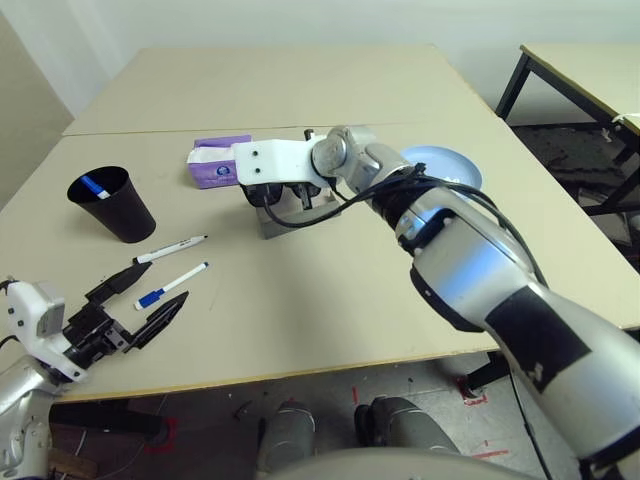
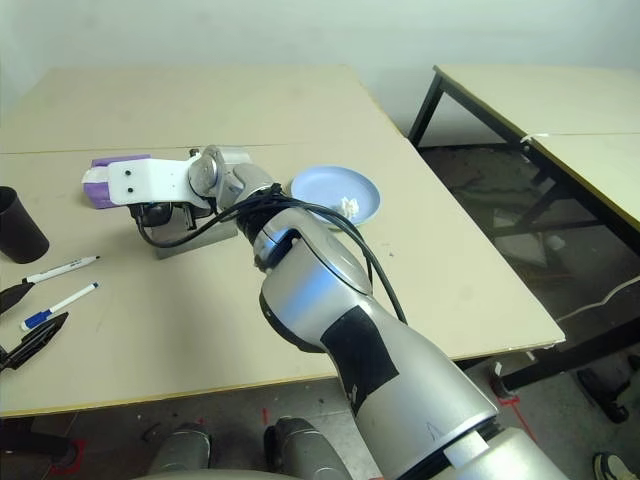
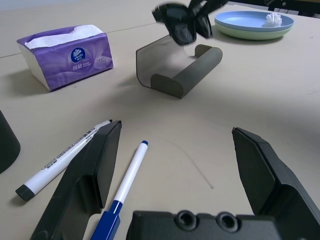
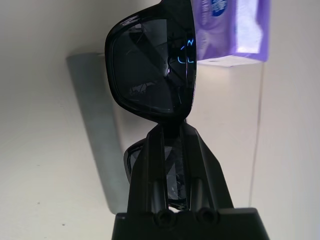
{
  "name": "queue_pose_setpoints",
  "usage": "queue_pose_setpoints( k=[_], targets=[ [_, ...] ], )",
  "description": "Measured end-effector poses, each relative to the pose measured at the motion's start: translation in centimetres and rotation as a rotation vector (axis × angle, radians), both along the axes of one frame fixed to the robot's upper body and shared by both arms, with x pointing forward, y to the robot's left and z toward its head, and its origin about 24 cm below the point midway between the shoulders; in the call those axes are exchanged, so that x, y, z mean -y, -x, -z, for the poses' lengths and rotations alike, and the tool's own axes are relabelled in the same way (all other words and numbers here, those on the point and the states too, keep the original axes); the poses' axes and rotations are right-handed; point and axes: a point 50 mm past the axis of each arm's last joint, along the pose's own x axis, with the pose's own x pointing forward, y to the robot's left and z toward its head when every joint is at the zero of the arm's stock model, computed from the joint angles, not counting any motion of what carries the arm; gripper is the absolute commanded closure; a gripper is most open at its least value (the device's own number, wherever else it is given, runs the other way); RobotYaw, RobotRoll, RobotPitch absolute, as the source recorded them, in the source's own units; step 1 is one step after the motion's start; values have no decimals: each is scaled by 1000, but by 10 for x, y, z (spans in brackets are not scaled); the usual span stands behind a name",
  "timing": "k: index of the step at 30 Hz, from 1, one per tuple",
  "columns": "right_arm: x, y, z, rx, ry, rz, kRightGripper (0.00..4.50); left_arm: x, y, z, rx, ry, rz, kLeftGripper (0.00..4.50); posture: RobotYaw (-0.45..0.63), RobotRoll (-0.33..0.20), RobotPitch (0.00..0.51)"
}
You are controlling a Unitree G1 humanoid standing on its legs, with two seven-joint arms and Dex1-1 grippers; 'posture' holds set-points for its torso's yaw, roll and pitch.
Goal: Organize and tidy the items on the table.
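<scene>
Pale beige, the table [image 1: 330, 290] carries a seam across it, and a second, black-legged table stands off at two o'clock. Over the middle the right arm stretches forward and to the left, its gripper [image 4: 172, 132] angled downward with the fingers pinched shut on the black sunglasses [image 4: 152, 65], which hang just above the open grey glasses case [image 3: 175, 67]. At eight o'clock, near the table's front edge, the left gripper [image 3: 172, 165] lies level and points forward and to the right, its fingers spread wide around nothing.

Between and just beyond those fingers lie two white markers: the blue-capped marker [image 1: 170, 286] nearer, the black-capped marker [image 1: 172, 249] beyond it; the printing along its barrel is too small to read. A black cup [image 1: 112, 203] at ten o'clock holds a white and blue object. Beside the case, at eleven o'clock, the purple tissue box [image 3: 67, 55] shows a round blue emblem over small white characters. At one o'clock a blue plate [image 3: 252, 21], stacked on a green one [image 3: 250, 33], holds the white paper ball [image 3: 273, 19].
</scene>
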Motion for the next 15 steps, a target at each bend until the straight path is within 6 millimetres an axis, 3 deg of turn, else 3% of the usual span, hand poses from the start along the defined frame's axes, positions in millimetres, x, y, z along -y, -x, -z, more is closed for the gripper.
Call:
queue_pose_setpoints(
  k=[15],
  targets=[
    [3,-4,6,75,-36,49,4356,27,-1,-15,5,10,8,0,225,0,103]
  ],
)
